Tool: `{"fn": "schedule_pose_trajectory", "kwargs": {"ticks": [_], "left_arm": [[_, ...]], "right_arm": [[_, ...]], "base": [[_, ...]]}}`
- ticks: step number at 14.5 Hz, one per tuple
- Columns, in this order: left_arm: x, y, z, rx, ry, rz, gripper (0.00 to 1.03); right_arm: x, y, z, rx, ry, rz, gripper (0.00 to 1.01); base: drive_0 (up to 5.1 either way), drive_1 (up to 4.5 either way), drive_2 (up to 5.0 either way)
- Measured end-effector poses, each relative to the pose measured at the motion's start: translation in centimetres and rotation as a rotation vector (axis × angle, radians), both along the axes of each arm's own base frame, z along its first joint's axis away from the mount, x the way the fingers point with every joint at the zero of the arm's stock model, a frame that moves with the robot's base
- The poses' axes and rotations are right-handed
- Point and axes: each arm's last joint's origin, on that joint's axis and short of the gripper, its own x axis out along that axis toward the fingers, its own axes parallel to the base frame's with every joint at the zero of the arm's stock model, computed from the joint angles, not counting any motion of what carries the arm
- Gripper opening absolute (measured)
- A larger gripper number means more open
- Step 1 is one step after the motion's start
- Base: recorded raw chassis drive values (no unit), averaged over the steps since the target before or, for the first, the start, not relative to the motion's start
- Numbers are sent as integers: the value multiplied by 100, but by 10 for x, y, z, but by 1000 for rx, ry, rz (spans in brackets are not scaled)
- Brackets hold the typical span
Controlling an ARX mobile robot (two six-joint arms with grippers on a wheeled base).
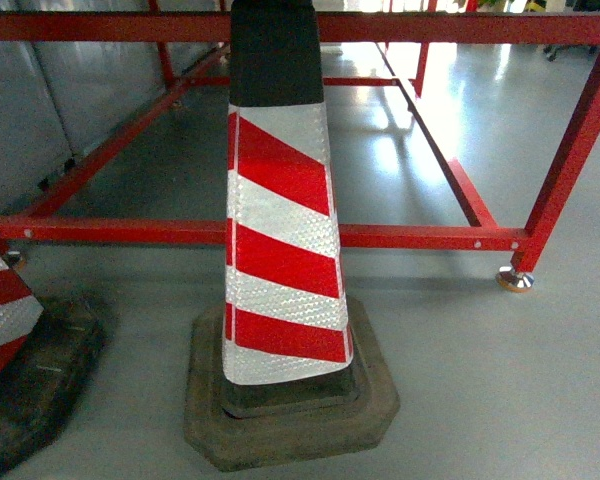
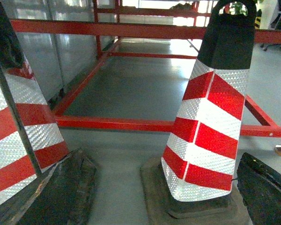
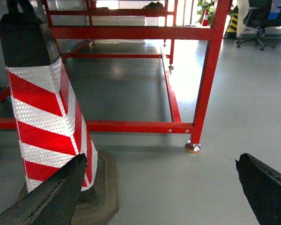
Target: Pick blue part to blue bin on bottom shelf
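The right end effector [image 3: 161, 194] hangs with its two dark fingers [image 3: 51, 197] spread wide apart, nothing between them, over grey floor [image 3: 234, 108]. Ahead and left of it stands a red-and-white striped cone [image 3: 47, 117] on a dark base; ahead and right, a red frame [image 3: 208, 70] ends in a round foot [image 3: 193, 147]. This view shows an office chair [image 3: 262, 16] far beyond. The left end effector [image 2: 150, 192] is likewise spread, empty, with that cone [image 2: 206, 126] just ahead-right and a second cone [image 2: 18, 131] at its left finger. The head view shows neither end effector. No view shows the blue part, blue bin or bottom shelf.
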Motion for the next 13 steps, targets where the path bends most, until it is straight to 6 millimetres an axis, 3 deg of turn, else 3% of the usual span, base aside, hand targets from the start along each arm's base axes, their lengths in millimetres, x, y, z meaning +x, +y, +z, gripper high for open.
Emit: {"fn": "schedule_pose_trajectory", "kwargs": {"ticks": [13], "left_arm": [[0,0,0,0,0,0,98]], "right_arm": [[0,0,0,0,0,0,98]], "base": [[0,0,0]]}}
